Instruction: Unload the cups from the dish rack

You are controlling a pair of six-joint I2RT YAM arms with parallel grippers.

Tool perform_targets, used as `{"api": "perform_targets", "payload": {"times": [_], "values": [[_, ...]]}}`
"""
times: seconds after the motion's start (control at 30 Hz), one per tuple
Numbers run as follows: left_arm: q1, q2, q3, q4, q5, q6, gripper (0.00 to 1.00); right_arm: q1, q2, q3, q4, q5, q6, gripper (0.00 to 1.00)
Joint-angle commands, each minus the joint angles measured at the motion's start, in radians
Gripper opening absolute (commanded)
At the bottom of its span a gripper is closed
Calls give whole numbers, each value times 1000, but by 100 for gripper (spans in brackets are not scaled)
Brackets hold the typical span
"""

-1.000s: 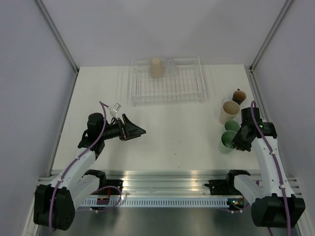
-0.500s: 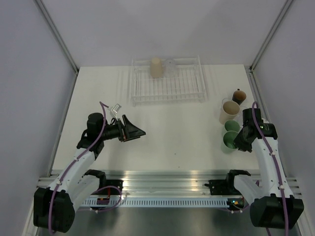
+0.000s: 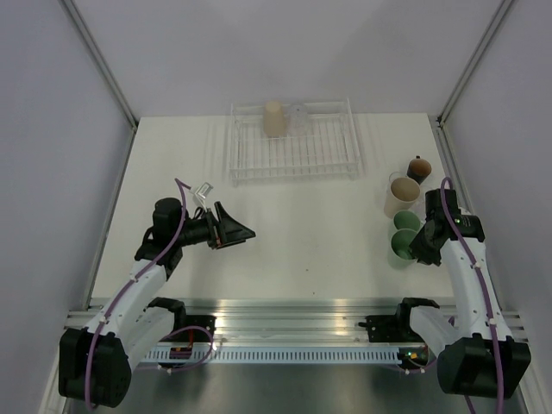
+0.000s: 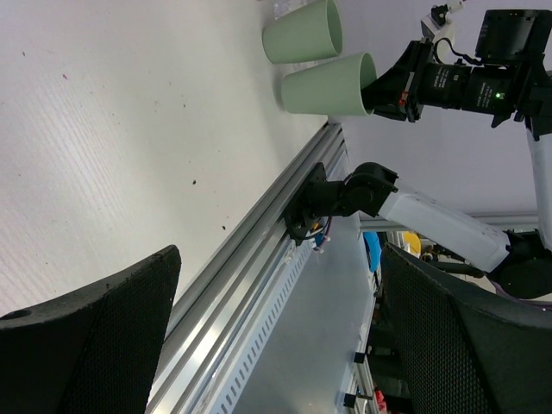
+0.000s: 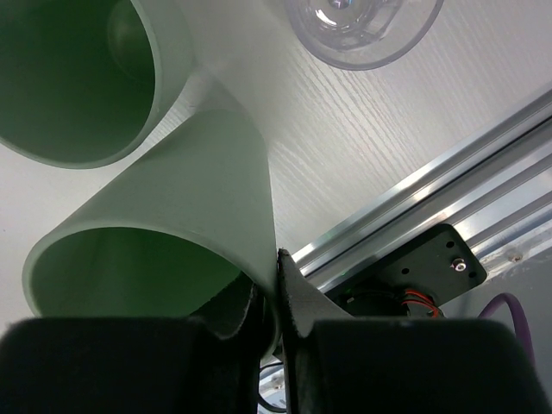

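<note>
The white wire dish rack (image 3: pixel 293 159) stands at the back of the table. It holds a beige cup (image 3: pixel 274 119) and a clear cup (image 3: pixel 298 117) at its far side. My right gripper (image 3: pixel 416 247) is shut on the wall of a mint green cup (image 3: pixel 398 248), one finger inside and one outside (image 5: pixel 274 267). This cup (image 5: pixel 172 224) is mouth up beside a second mint green cup (image 3: pixel 404 222), which shows at upper left in the right wrist view (image 5: pixel 78 78). My left gripper (image 3: pixel 238 231) is open and empty over the left middle of the table (image 4: pixel 276 345).
A beige cup (image 3: pixel 402 195) and a small dark brown cup (image 3: pixel 419 167) stand behind the green cups at the right. A clear round base (image 5: pixel 362 30) shows next to the green cups. The metal rail (image 3: pixel 293 319) runs along the near edge.
Almost nothing differs. My right wrist has shifted very slightly with the green cup still in its grip. The left arm has not moved.
</note>
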Motion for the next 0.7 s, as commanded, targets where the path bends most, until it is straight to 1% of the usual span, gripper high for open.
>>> {"api": "perform_targets", "payload": {"times": [0.0,0.07,0.1,0.2,0.37,0.5,0.57,0.67], "values": [[1,3,19,-2,14,40,100,-4,3,-1,19,2,-7,15],[-1,4,16,-4,14,39,100,-6,-2,-4,21,-3,-9,18],[-1,6,16,-4,14,39,100,-6,-2,-4,21,-3,-9,25],[-1,7,13,-2,12,42,100,-6,-3,-4,16,-11,-12,34],[-1,13,15,-4,12,43,100,-7,-22,5,1,-9,-13,35],[-1,9,16,-4,14,40,100,-6,-61,38,-66,9,-4,36],[-1,9,19,-4,17,40,100,-6,-94,75,-99,18,2,36],[-1,10,24,-4,19,39,100,-6,-127,176,-158,37,-1,36]]}}
